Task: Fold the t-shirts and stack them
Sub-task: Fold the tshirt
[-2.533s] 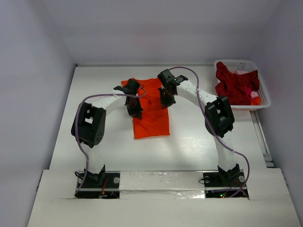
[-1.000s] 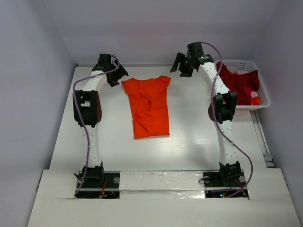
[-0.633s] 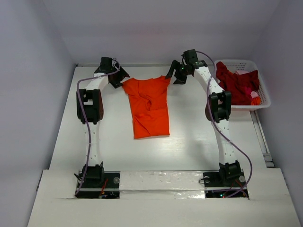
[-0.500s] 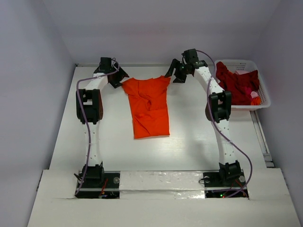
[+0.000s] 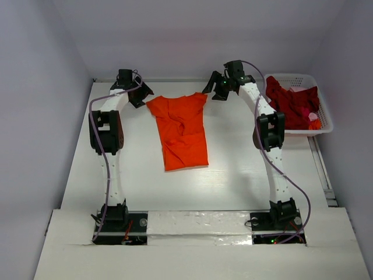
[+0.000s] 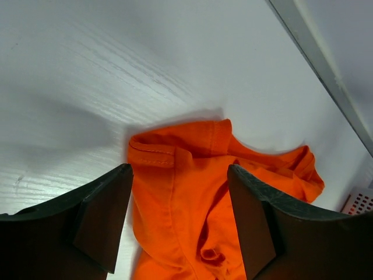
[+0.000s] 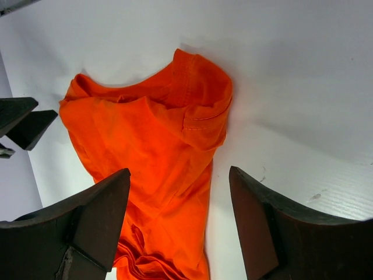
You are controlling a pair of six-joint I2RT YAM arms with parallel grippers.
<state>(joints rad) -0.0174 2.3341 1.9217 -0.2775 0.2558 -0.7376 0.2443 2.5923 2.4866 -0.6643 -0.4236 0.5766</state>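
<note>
The bright orange t-shirt [image 5: 182,131] lies on the white table with its lower half somewhat rumpled and both sleeves spread at the far end. My left gripper [image 5: 140,97] hovers open at the left sleeve [image 6: 175,153], which shows between its dark fingers [image 6: 102,216]. My right gripper [image 5: 211,91] stands open just above the right sleeve [image 7: 201,111], nothing pinched in it. Dark red t-shirts [image 5: 289,105] are heaped in the basket.
The white lattice basket [image 5: 294,76] stands at the far right by the table's edge. The back wall and a metal rail [image 6: 317,61] run close behind both grippers. In the right wrist view the left gripper's fingertips [image 7: 23,122] show beyond the shirt.
The right gripper has moved to the right sleeve. The left gripper moved to the left sleeve, opened, and the shirt's left shoulder has shifted slightly leftward.
</note>
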